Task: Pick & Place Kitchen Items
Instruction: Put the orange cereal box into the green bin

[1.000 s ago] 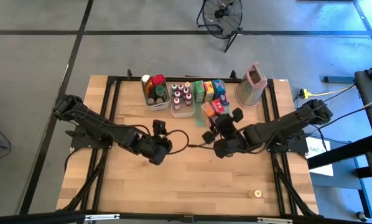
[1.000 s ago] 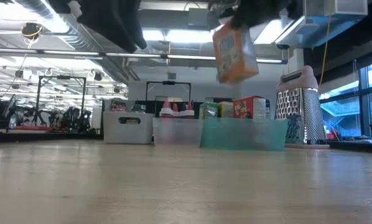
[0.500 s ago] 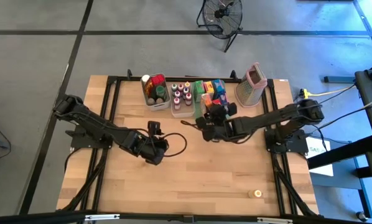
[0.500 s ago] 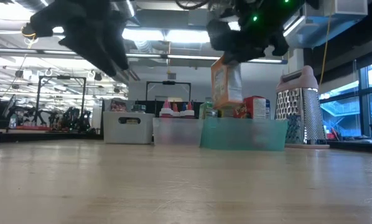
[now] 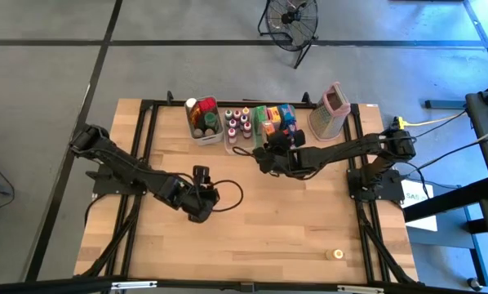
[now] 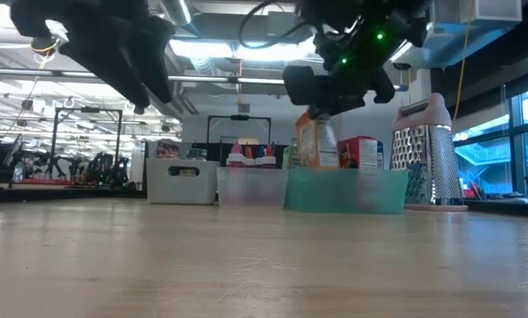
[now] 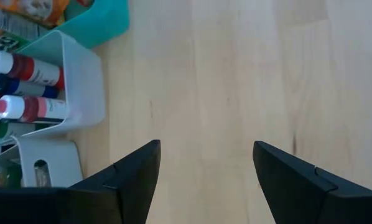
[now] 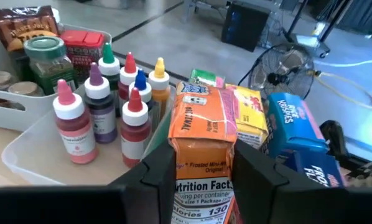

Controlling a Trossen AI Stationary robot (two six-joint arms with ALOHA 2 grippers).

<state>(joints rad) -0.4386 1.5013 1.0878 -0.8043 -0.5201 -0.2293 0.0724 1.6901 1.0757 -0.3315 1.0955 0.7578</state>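
Note:
My right gripper (image 8: 201,171) (image 6: 335,84) is over the near edge of the green tray (image 6: 345,190) at the far side of the table, shut on an orange cereal box (image 8: 201,134) (image 6: 313,141). The tray wall hides the box's lower end. Blue, yellow and green boxes (image 8: 295,127) stand behind it. A clear bin beside the tray holds little bottles with coloured caps (image 8: 96,102); jars (image 8: 49,62) fill a second bin. My left gripper (image 7: 204,168) (image 5: 199,204) hovers open over bare wood at mid-table. My right gripper pinches the orange cereal box between its two fingers (image 8: 160,171), one on each side, with the nutrition panel (image 8: 201,199) facing the wrist camera. It comes from above at a slant and grips the box's upper end (image 6: 321,119). The box hangs roughly upright; I cannot tell whether its bottom rests in the tray.
A tall metal grater with a pink top (image 5: 330,110) stands at the far right, beside the tray. A small yellow-topped item (image 5: 336,254) sits alone near the table's near right corner. Bare wood (image 5: 260,237) lies between the arms and the near edge.
My right gripper has carried the orange box toward the table's far edge and somewhat left, and has come down, so the box has gone from high above the table to the tray's level. My left gripper has drifted slightly toward the near edge, staying open.

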